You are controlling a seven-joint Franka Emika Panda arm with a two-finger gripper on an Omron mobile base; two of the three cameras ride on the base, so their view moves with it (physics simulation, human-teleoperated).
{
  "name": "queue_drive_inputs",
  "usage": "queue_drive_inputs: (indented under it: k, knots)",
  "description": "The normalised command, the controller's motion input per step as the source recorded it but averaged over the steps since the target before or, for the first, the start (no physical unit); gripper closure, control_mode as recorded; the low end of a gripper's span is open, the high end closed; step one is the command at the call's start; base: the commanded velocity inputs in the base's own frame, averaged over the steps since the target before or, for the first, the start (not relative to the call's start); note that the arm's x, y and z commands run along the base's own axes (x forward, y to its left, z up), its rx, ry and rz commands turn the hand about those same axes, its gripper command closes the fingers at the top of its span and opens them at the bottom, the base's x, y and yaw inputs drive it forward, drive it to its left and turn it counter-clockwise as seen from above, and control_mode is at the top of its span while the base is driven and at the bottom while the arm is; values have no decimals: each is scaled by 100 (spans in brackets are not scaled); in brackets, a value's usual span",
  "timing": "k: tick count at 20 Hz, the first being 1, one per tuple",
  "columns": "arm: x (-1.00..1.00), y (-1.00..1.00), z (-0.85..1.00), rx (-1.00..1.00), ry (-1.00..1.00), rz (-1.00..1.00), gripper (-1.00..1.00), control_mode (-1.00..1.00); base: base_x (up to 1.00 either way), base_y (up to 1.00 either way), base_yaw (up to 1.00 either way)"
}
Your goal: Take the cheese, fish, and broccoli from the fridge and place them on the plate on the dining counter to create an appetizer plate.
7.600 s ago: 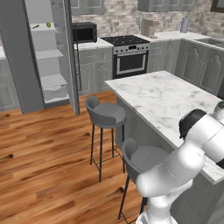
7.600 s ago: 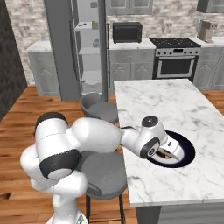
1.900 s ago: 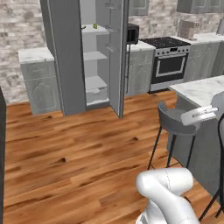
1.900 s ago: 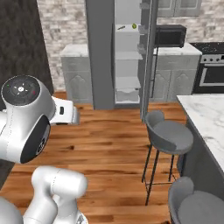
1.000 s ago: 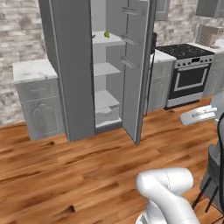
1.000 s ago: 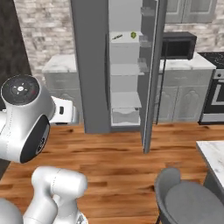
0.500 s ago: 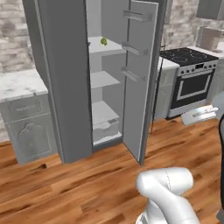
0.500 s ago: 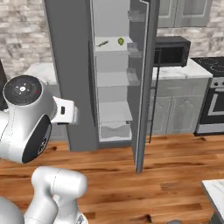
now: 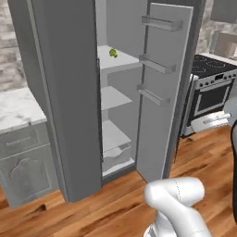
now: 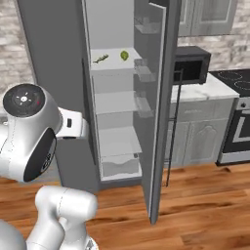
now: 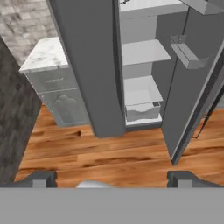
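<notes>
On fridge upper shelf, one broccoli, one fish

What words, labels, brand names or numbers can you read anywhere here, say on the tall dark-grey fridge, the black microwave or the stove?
None: no readable text stands anywhere in these pictures.
The tall dark-grey fridge, its open door and pale shelves bear no writing.
The black microwave and the steel stove show no legible label or digits.

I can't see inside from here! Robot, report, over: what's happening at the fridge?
Gripper open, empty. Tall dark-grey fridge, door open; rounded yellow-green broccoli and slender greenish fish on upper shelf. Nothing blocking shelves.
</notes>
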Motion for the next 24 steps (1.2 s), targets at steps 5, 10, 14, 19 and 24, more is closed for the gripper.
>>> queue_drive_inputs:
  k: [5,10,14,19,24]
  knots:
    - [0,0,0,0,0,0,-100,100,94,0,-11]
    - [0,0,0,0,0,0,-100,100,78,0,-7]
    - [0,0,0,0,0,0,-100,100,76,-18,0]
    - [0,0,0,0,0,0,-100,100,67,-36,0]
    - [0,0,0,0,0,0,-100,100,60,-22,0]
